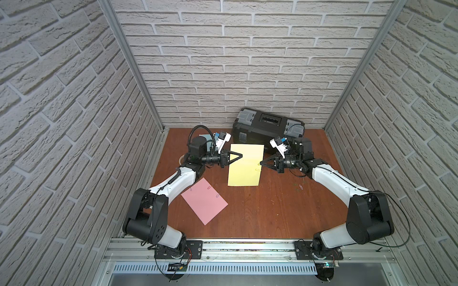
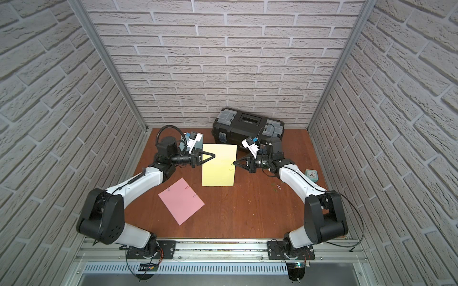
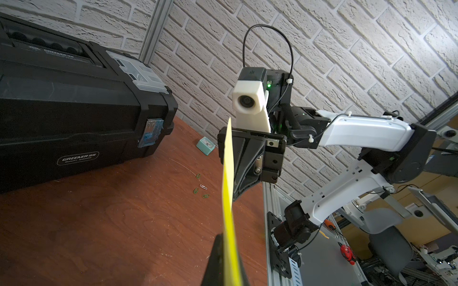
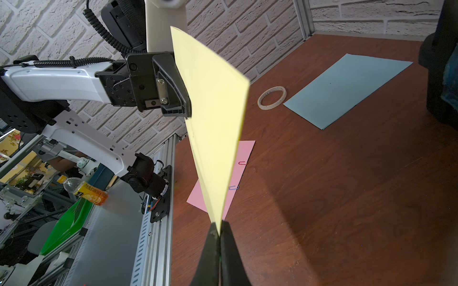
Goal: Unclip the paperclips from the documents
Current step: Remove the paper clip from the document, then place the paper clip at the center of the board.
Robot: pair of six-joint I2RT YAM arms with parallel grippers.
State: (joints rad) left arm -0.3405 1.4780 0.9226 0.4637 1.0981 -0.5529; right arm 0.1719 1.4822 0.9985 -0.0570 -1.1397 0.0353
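The yellow document hangs in the air between my two grippers. My left gripper is shut on its left edge, and in the left wrist view the sheet runs edge-on into the jaws. My right gripper is shut at the right edge on a green paperclip. A yellow paperclip sits just below it. The pink document lies flat at the front left with three paperclips, among them a blue one. The light blue document lies at the back left.
A black toolbox stands against the back wall. A tape roll lies beside the light blue sheet. Several loose paperclips lie on the wooden table under my right arm. A small teal clock sits at the right.
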